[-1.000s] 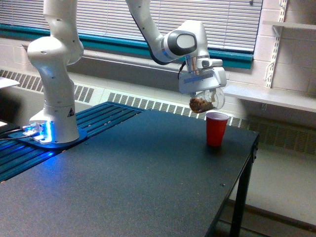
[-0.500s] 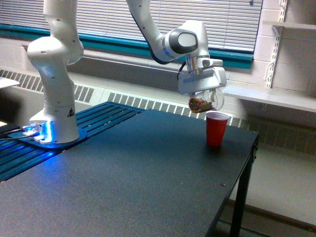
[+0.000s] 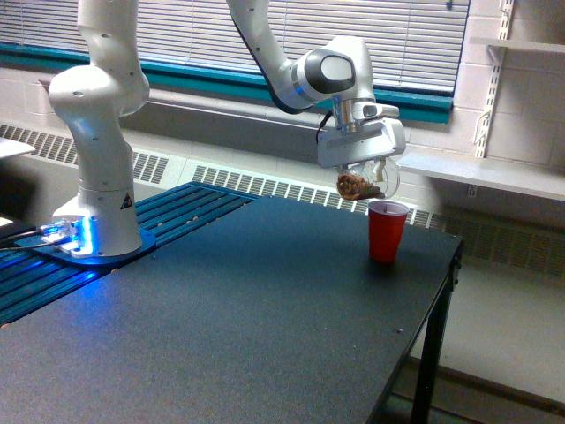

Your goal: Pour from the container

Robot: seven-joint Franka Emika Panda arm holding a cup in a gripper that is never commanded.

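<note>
Landmark: a red cup stands upright on a black table, near the table's far right corner
Arm base: a white robot base with a blue glow at its foot, well to the left of the red cup; a blue ribbed mat lies beside it
Room: closed window blinds behind the red cup; a white shelf to its right
Gripper: the gripper hangs just above and left of the red cup, jaws closed on the container
Container: the container, clear plastic, is tipped sideways above the red cup's rim and apart from it; brown bits sit at its left end
</note>
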